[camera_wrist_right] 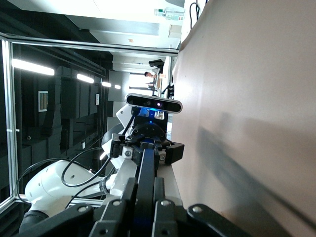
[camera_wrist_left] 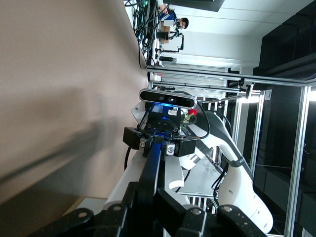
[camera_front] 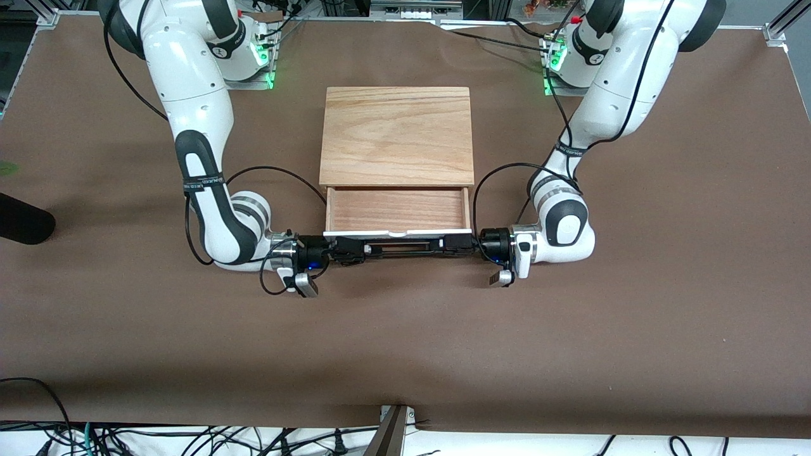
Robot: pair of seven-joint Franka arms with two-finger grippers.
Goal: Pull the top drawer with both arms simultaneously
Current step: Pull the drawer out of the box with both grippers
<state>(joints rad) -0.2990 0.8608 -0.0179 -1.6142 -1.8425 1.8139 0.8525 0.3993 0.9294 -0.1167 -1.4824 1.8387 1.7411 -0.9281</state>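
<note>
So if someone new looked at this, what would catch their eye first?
The top drawer, pulled partly out of the wooden cabinet mid-table toward the front camera, its reddish tray empty. Next, the two arms mirrored: the left claw and right claw each shut on an end of the black bar handle.

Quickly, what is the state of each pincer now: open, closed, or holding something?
Left pincer: closed on the black handle of the top drawer, at the left arm's end.
Right pincer: closed on the same handle, at its other end.
</note>
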